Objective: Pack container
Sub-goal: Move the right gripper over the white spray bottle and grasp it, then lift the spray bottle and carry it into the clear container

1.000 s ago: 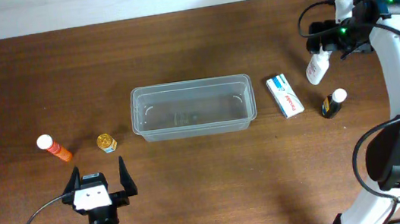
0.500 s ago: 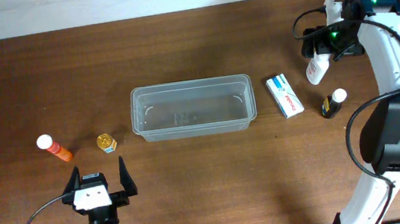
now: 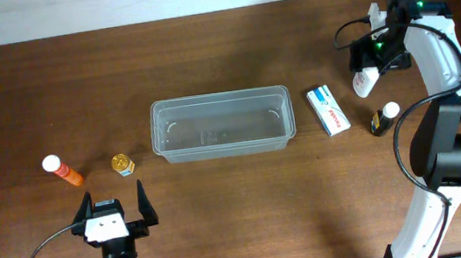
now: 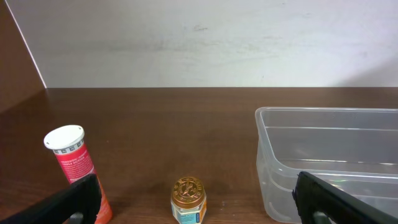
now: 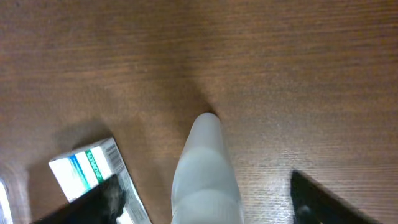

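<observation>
Our right pincer point(image 5: 205, 183) straddles the white bottle point(image 5: 202, 149), bottom centre, fingers clear of it; it is centred, so we can squeeze. Meanwhile our left pincer point(image 3: 114, 196) rests spread.

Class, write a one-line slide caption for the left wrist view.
A white-capped orange tube, a small gold-lidded jar and the clear container sit on a dark wooden table.

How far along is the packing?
Nothing packed: the container is empty. In hand: the right gripper straddles the white bottle, jaws open. To go: that bottle, the box, dark bottle, gold-lidded jar and orange tube, all outside.
</observation>
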